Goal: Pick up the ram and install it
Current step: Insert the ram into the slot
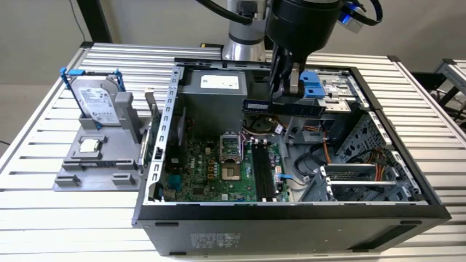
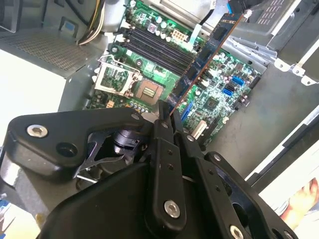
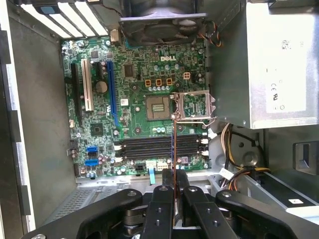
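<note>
Exterior view shows the fingers (image 1: 278, 87) clamped on the ram (image 1: 284, 107) above the case (image 1: 291, 213). Probably light, stiff, fragile; its long top edge suits gripping.

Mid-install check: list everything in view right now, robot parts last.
table: one, silver slats, under everything
computer case: one, black, open, on the table
motherboard: one, green, inside the case
memory slots: several, black, on the motherboard beside the processor socket
processor socket: one, metal, cover flipped open
power supply: one, grey, inside the case
fixture: one, grey, on the table at the exterior view's left
hard drive: one, silver in a blue frame, standing on the fixture
processor chip: one, silver, lying on the fixture
ram: one, dark stick, held over the motherboard, not seated
arm: one, grey, above the case
gripper: one, black, fingers shut on the ram
</note>
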You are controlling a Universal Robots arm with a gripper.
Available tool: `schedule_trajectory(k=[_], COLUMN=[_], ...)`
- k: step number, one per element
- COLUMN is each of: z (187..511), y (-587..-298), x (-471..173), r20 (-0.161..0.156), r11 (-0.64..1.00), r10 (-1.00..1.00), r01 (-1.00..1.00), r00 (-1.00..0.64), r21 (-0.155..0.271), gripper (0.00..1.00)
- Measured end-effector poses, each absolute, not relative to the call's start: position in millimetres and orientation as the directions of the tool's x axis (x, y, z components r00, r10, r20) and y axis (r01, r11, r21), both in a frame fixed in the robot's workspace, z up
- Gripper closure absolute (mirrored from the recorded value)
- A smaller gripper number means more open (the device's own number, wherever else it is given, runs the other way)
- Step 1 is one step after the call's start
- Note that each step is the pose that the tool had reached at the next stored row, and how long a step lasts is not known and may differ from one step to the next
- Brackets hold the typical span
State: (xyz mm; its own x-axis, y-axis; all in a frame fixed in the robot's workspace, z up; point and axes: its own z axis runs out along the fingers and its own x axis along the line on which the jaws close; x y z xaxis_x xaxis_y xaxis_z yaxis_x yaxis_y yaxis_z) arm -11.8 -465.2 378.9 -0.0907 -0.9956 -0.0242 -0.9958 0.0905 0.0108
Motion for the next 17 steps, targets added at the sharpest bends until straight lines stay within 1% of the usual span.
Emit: schedule_trajectory(k=[9, 17], z=[378.9, 378.9], y=[-464.7, -464.7], x=[-11.6, -11.6], r20=[-0.024, -0.024], r11=[0.097, 0.202], r10=[-0.995, -0.979], r01=[-0.995, -0.979], r00=[-0.097, -0.202], r21=[0.011, 0.011], gripper=[1.0, 1.0])
